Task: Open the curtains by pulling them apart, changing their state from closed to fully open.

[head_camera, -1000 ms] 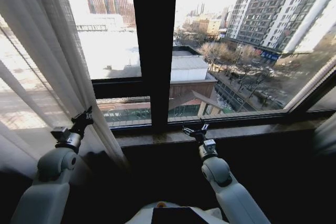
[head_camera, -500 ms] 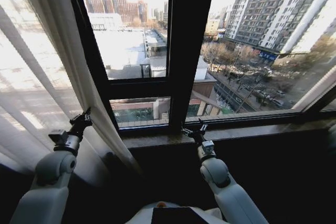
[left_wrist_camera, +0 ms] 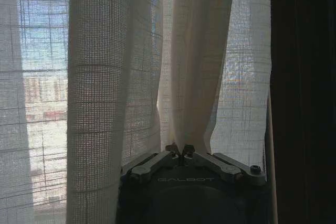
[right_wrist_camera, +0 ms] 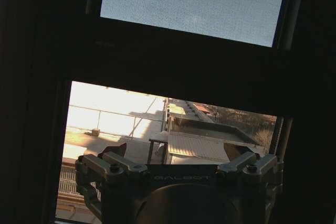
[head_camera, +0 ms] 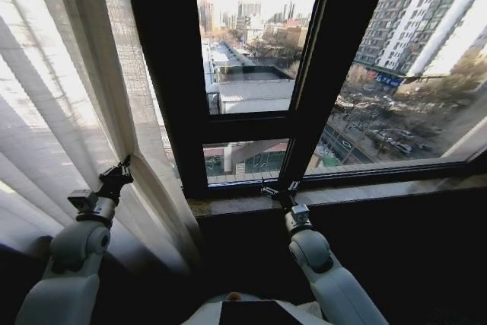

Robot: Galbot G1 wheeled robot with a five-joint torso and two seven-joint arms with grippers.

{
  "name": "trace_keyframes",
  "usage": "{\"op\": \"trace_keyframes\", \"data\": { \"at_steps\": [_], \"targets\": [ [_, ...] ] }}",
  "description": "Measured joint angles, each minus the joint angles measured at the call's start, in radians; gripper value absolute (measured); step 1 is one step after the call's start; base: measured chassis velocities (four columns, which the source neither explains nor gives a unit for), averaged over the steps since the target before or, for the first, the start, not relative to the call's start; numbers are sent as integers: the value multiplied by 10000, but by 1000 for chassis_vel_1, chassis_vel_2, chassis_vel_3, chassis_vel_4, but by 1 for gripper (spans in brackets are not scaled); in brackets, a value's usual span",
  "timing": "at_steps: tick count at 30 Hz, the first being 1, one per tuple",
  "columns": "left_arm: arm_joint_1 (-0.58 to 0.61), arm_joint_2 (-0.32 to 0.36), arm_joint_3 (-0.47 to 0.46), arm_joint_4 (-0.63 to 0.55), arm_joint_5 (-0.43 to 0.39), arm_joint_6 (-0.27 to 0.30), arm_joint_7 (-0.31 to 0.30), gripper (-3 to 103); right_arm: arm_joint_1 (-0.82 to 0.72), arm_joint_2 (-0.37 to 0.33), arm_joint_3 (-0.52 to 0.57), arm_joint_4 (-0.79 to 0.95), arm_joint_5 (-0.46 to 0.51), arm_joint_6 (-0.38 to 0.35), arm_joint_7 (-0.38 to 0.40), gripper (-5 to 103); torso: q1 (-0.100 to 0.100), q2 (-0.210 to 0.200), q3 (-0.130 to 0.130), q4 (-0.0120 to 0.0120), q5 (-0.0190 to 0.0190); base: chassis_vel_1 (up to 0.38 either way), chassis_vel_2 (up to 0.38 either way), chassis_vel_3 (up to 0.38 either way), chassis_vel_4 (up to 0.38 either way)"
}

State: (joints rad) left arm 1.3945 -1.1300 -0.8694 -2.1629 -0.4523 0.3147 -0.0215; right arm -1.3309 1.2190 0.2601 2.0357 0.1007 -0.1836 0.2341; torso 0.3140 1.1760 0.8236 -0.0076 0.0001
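- The left gripper (left_wrist_camera: 180,149) has its jaws drawn together, pinching a fold of the sheer white pleated curtains (left_wrist_camera: 131,66); its housing reads "GALBOT" in pale letters.
- The right gripper (right_wrist_camera: 176,156) has its jaws spread wide with nothing between them; the same "GALBOT" lettering sits on its housing.
- In the head view the left gripper (head_camera: 116,175) is at the curtain's right edge, on the left of the scene, and the right gripper (head_camera: 278,190) is raised before the stone window sill (head_camera: 365,192), near the centre.
- The curtains (head_camera: 68,112) hang on the left, pleats running top to bottom, gathered towards the gripper.
- The left wrist view shows the fabric's woven grid close up; the right wrist view shows the dark window frame bars (right_wrist_camera: 173,72) with rooftops beyond.
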Motion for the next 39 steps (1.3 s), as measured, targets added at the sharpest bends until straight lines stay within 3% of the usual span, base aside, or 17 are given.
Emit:
{"op": "trace_keyframes", "data": {
  "at_steps": [5,8,12,27,32,39],
  "targets": [
    [173,-134,-142,-406,98,14,-363,0,65,17,-115,-64,-1,4,0,100,0,0,0,0,2,348,352,-358,-357],
    [373,-421,-129,-917,550,180,-1033,0,122,87,-213,-186,-64,13,0,100,0,0,0,-1,4,337,356,-349,-342],
    [552,-699,4,-1326,889,315,-1486,0,155,168,-311,-273,-198,16,0,100,0,0,0,-1,1,335,354,-338,-346],
    [702,-726,-10,-1229,896,136,-1195,0,437,312,-602,-718,-277,238,-112,100,-1,0,-1,0,1,339,348,-349,-337],
    [680,-753,53,-1130,914,117,-1166,0,529,267,-604,-850,-235,277,-116,100,0,1,-1,3,-9,121,106,-147,-128],
    [773,-791,-23,-1185,912,105,-1138,0,585,267,-685,-883,-83,351,-88,100,-1,0,0,-5,12,-18,-16,9,26]
  ]
}}
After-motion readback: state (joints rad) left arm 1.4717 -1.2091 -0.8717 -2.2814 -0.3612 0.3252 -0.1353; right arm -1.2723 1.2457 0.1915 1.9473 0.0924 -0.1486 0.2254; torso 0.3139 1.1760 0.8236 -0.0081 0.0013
